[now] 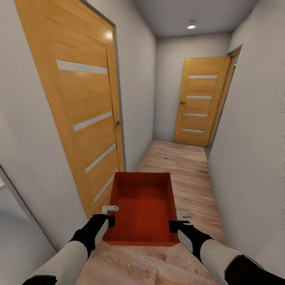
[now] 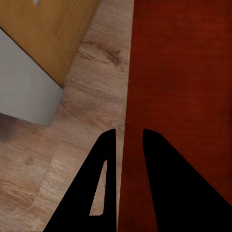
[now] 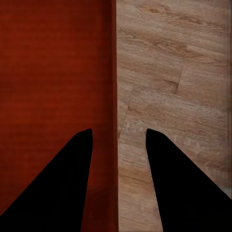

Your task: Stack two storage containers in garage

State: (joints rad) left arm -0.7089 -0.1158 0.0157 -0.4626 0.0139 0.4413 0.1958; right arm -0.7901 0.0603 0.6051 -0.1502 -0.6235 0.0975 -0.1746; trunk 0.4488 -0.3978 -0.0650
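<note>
One storage container (image 1: 144, 206), an orange-red lidless bin, hangs in front of me above the wood-plank floor of a narrow corridor. My left gripper (image 1: 111, 215) is shut on its left wall, and my right gripper (image 1: 178, 221) is shut on its right wall. In the left wrist view the black fingers (image 2: 104, 159) of the left gripper (image 2: 129, 133) straddle the rim, beside the bin's textured red bottom (image 2: 183, 72). In the right wrist view the right gripper (image 3: 118, 131) straddles the other rim of the bin (image 3: 53, 67). The living room and the garage are out of view.
An orange-wood door (image 1: 87, 111) with pale slits stands close on my left. A second such door (image 1: 202, 103) stands open at the corridor's far end. A white wall (image 1: 249, 138) runs along the right, with a door frame (image 1: 233, 71) near the far end. The plank floor (image 1: 178, 166) stretches ahead.
</note>
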